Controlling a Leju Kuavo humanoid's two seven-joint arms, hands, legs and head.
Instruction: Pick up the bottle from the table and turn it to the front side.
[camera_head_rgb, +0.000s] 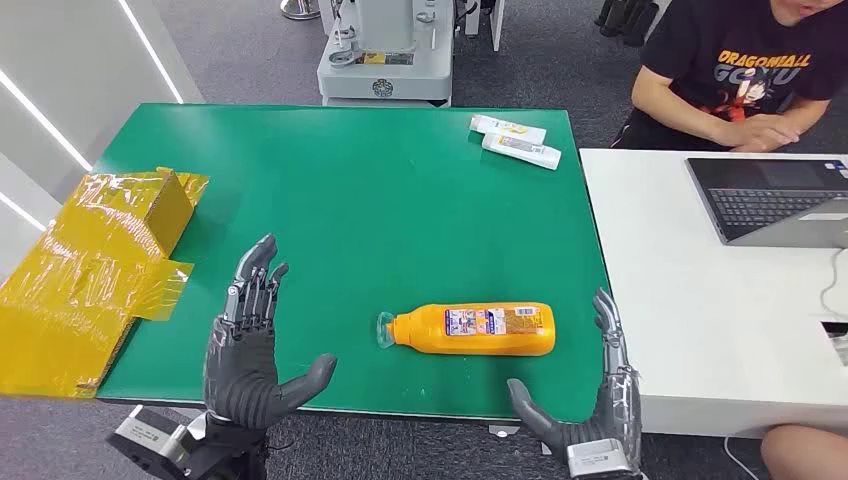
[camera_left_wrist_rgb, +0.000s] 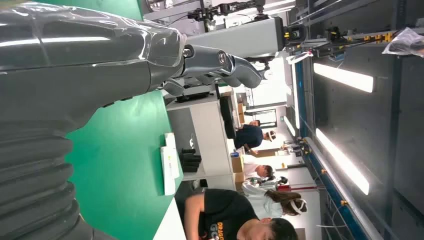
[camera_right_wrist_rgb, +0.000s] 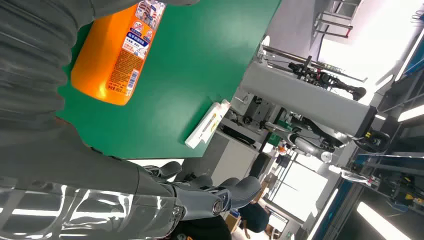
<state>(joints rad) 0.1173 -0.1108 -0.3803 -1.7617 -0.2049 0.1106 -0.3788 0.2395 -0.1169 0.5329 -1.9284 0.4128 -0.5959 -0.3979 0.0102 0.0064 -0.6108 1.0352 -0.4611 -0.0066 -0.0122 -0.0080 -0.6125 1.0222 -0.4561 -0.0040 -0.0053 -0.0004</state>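
Both hands, left hand (camera_head_rgb: 245, 345) and right hand (camera_head_rgb: 600, 400), are open and empty, so the round orange plastic bottle (camera_head_rgb: 470, 328) lying on the green table (camera_head_rgb: 380, 200) may roll away if bumped.

Yellow taped box (camera_head_rgb: 95, 265) at left edge; two white tubes (camera_head_rgb: 515, 141) upper centre; laptop (camera_head_rgb: 775, 200) right; seated person (camera_head_rgb: 745, 70) upper right.

Nothing is hiding the bottle's (camera_right_wrist_rgb: 120, 55) cap end, away from the right hand's fingers (camera_right_wrist_rgb: 240, 192)
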